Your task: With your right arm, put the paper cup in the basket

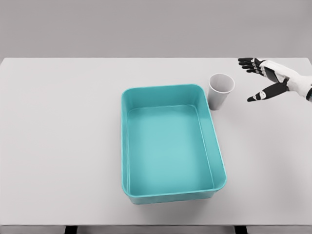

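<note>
A white paper cup (220,91) stands upright on the table, just off the far right corner of the teal basket (125,146). My right hand (253,80) hovers a short way to the right of the cup, fingers spread wide and thumb lowered, holding nothing. There is a visible gap between the hand and the cup. The basket is a shallow rectangular tub with nothing inside it. My left arm is out of view.
The white table (58,126) stretches wide to the left of the basket and in a narrower strip on its right. The table's front edge runs along the bottom of the view.
</note>
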`<state>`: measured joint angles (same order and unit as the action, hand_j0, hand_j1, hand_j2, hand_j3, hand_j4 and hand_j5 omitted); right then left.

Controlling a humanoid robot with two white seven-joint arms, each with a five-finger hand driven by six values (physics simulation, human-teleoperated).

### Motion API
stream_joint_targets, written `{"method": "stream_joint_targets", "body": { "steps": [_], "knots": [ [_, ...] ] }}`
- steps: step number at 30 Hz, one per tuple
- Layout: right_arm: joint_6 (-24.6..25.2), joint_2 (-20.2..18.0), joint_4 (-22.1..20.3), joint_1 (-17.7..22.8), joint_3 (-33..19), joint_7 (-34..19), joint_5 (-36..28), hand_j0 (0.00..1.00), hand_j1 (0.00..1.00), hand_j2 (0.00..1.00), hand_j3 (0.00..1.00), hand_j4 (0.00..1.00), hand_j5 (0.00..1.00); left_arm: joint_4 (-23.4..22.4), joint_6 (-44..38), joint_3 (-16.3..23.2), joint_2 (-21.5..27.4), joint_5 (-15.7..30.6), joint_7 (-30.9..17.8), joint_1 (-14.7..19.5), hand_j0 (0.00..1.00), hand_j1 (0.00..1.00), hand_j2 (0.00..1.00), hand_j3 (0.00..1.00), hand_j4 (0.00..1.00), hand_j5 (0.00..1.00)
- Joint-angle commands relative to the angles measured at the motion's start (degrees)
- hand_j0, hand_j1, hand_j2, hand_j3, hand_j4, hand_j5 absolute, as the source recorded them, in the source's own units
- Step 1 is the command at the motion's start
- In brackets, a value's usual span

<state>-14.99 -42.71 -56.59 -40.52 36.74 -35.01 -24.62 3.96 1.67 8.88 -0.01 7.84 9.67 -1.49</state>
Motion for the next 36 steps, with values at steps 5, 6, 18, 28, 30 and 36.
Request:
{"method": "stream_joint_targets", "body": {
  "steps": [5, 6, 18, 28, 30, 36],
  "knots": [
    [0.0, 2.2, 0.7, -0.4, 1.5, 0.0, -0.3, 1.00, 1.00, 1.00, 1.00, 1.00, 1.00, 0.0, 0.0, 0.0, 0.0, 0.0, 0.0, 0.0, 1.00, 1.00, 1.00, 1.00, 1.00, 1.00],
    [0.0, 2.4, 0.6, -0.8, 1.8, 0.0, -0.3, 1.00, 1.00, 1.00, 1.00, 1.00, 1.00, 0.0, 0.0, 0.0, 0.0, 0.0, 0.0, 0.0, 1.00, 1.00, 1.00, 1.00, 1.00, 1.00],
    [0.0, 4.2, 0.5, -1.6, 3.0, 0.0, -0.3, 1.00, 1.00, 1.00, 1.00, 1.00, 1.00, 0.0, 0.1, 0.0, 0.0, 0.0, 0.0, 0.0, 1.00, 1.00, 1.00, 1.00, 1.00, 1.00],
    [0.0, 4.7, 0.5, -1.8, 3.8, 0.0, -0.3, 1.00, 1.00, 1.00, 1.00, 1.00, 1.00, 0.0, 0.0, 0.0, 0.0, 0.0, 0.0, 0.0, 1.00, 1.00, 1.00, 1.00, 1.00, 1.00],
    [0.0, 4.8, 0.5, -1.8, 3.8, 0.0, -0.3, 1.00, 1.00, 1.00, 1.00, 1.00, 1.00, 0.0, 0.0, 0.0, 0.0, 0.0, 0.0, 0.0, 1.00, 1.00, 1.00, 1.00, 1.00, 1.00],
    [-0.1, 4.9, 0.5, -1.8, 4.3, 0.0, -0.5, 1.00, 1.00, 1.00, 1.00, 1.00, 1.00, 0.0, 0.0, 0.0, 0.0, 0.0, 0.0, 0.0, 1.00, 1.00, 1.00, 1.00, 1.00, 1.00]
  ]
}}
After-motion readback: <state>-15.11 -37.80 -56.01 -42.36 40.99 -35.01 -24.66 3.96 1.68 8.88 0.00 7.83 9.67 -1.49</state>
